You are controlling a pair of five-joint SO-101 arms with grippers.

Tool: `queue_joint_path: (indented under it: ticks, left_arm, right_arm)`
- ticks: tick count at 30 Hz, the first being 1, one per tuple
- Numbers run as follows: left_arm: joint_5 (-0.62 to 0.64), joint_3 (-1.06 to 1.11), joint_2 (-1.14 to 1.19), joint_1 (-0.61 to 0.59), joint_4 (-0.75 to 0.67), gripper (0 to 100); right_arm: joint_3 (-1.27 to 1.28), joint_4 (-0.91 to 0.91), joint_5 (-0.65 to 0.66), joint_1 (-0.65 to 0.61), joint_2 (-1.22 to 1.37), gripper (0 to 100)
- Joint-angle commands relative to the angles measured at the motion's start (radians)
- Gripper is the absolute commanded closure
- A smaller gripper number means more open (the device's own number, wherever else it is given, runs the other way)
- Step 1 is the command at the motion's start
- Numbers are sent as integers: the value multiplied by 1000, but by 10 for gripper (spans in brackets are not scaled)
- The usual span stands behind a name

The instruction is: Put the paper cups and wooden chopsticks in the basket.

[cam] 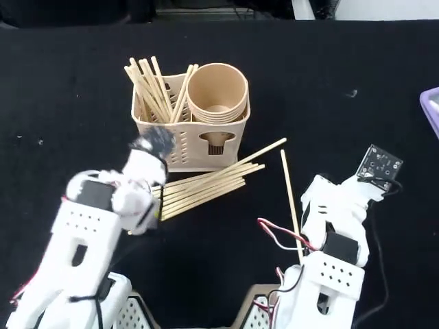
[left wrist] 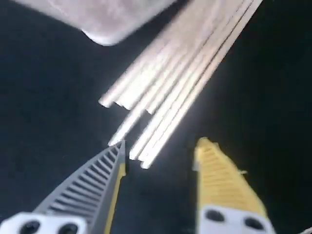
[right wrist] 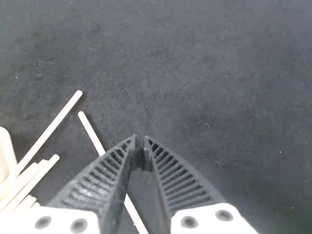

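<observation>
A beige slotted basket [cam: 184, 140] stands at the table's middle, holding several chopsticks [cam: 154, 89] on one side and stacked paper cups [cam: 217, 92] on the other. A bundle of loose chopsticks [cam: 209, 184] lies just in front of it, also seen close up as chopsticks [left wrist: 170, 92]. My left gripper [left wrist: 158, 151] is open right at the bundle's near ends, one finger each side. A single chopstick [cam: 291, 195] lies apart, by the right arm. My right gripper [right wrist: 140, 146] is shut and holds nothing, hovering over that single chopstick [right wrist: 92, 131].
Black cloth [cam: 329, 82] covers the table. A purple object [cam: 432, 110] sits at the far right edge. A corner of the basket [left wrist: 105, 19] shows beyond the bundle in the left wrist view.
</observation>
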Motion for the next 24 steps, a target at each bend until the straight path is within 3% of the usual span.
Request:
queue_joint_path:
  ticks: [1, 5, 16, 24]
  left_arm:
    - [-43, 242, 26, 2, -325, 713]
    - [-92, 275, 40, -7, -420, 725]
    - [-98, 305, 49, -7, -425, 747]
    - [-98, 251, 221, -8, -431, 748]
  right_arm:
    - [-5, -23, 15, -14, -5, 980]
    - [-5, -23, 15, -14, -5, 980]
    - [-5, -23, 15, -14, -5, 980]
    - [-4, -23, 15, -14, -5, 980]
